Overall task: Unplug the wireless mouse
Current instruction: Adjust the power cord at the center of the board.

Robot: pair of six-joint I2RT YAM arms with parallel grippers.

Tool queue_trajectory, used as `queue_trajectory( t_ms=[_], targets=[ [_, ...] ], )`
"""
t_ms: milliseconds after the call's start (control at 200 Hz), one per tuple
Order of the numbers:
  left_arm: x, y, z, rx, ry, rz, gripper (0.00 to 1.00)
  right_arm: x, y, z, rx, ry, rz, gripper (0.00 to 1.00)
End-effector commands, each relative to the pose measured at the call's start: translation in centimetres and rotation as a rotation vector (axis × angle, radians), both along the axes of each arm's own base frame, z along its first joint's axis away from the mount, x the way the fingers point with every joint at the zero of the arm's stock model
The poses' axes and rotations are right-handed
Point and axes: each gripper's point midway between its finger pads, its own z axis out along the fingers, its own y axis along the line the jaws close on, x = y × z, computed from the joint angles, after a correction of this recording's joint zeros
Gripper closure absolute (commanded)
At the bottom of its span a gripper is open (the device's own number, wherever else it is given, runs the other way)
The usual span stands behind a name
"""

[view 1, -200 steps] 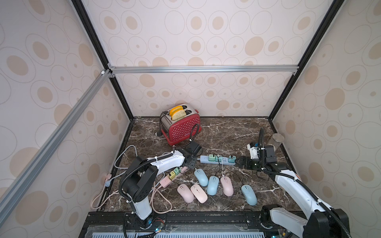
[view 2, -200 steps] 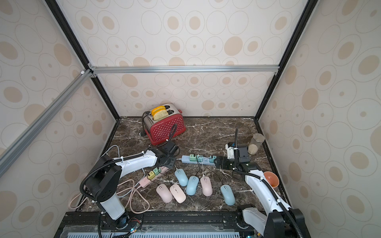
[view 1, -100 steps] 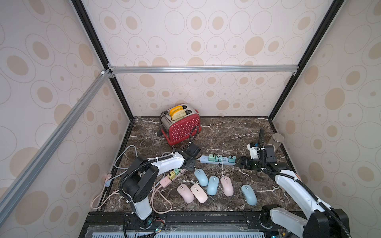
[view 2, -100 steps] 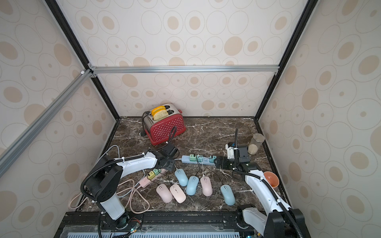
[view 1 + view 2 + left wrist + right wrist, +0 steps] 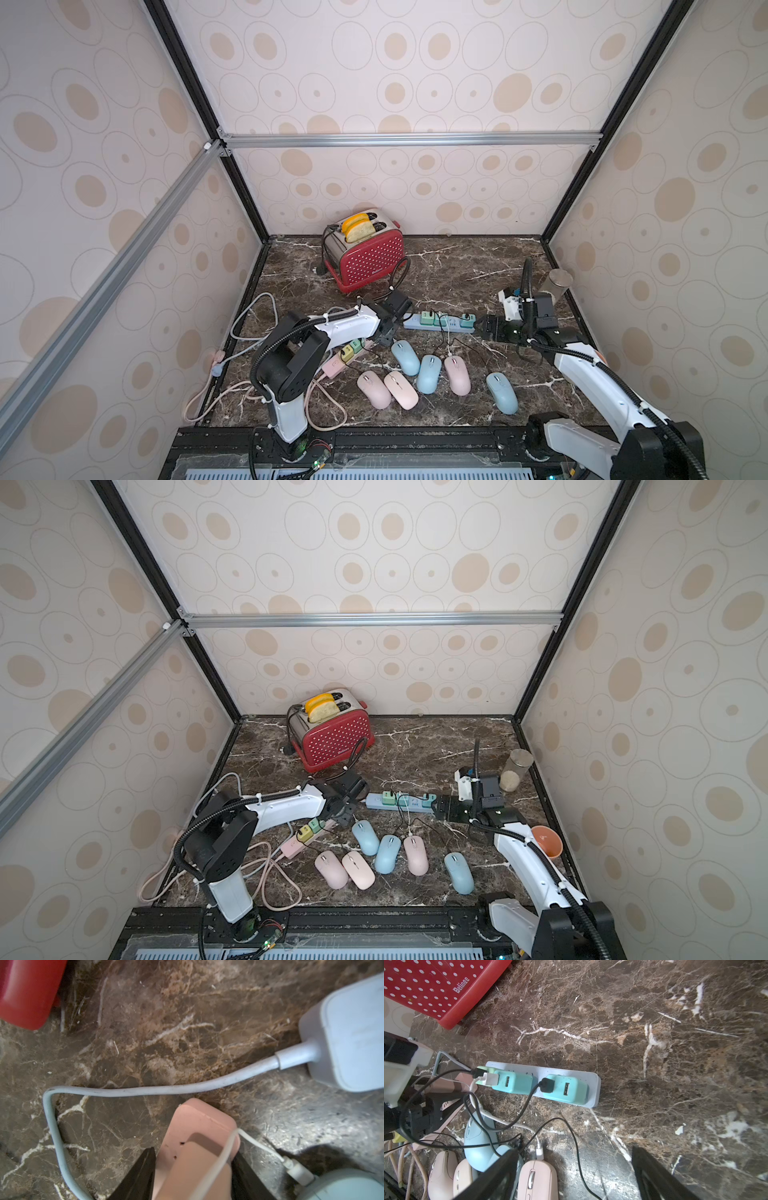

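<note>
**Blue mouse** (image 5: 405, 357): on the desk (image 5: 457, 270), in front of centre. It is the blue one closest to the pink power strip (image 5: 338, 361) and lies just beside your left claw.

**White cable** (image 5: 259, 1145): loops across the pink charger (image 5: 197, 1167) and ends in a plug seated in the blue mouse.

**Left claw** (image 5: 195, 1151): low over the desk, left of centre. Its fingers (image 5: 143, 1174) stand about half parted on either side of the pink charger, which sits in the end of the pink power strip. You cannot tell whether they press on it.

**Right claw** (image 5: 574, 1151): jaws spread wide and holding nothing. It is just beside the right end of the blue power strip (image 5: 440, 325), towards the desk's right edge.

**Toaster** (image 5: 368, 257): red with white dots, near the back edge, left of centre.

**Jar** (image 5: 557, 284): against the right edge, behind your right claw.
</note>
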Motion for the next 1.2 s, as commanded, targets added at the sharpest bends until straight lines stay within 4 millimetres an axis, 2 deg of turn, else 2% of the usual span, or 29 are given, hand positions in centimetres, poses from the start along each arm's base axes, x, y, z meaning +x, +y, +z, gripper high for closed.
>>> queue_trajectory(
  t_ms=[0, 356, 706, 891, 961, 1112, 1192],
  targets=[
    [2.5, 2.1, -2.1, 0.07, -0.057, 0.105, 0.49, -0.2, -0.2, -0.3, -0.018, -0.005, -0.001, 0.1],
    [5.3, 1.6, -1.3, 0.075, -0.088, 0.106, 0.51, 0.0, -0.3, -0.5, -0.023, -0.002, -0.005, 0.1],
    [9.9, 1.5, 0.1, 0.079, -0.13, 0.125, 0.52, 0.0, -0.3, -0.7, -0.024, 0.003, -0.009, 0.1],
    [11.1, 1.3, 1.0, 0.082, -0.143, 0.115, 0.51, 0.0, -0.3, -0.7, -0.025, 0.005, -0.009, 0.1],
    [11.0, 1.2, 1.2, 0.076, -0.137, 0.113, 0.46, -0.1, -0.3, -0.8, -0.022, 0.007, -0.006, 0.1],
    [10.2, 1.3, 2.4, 0.033, -0.147, 0.131, 0.24, -0.1, -0.2, -0.6, -0.017, 0.001, -0.003, 0.09],
    [9.9, 1.5, 3.5, 0.01, -0.166, 0.141, 0.19, -0.1, 0.0, -0.5, -0.01, 0.0, 0.003, 0.09]
  ],
)
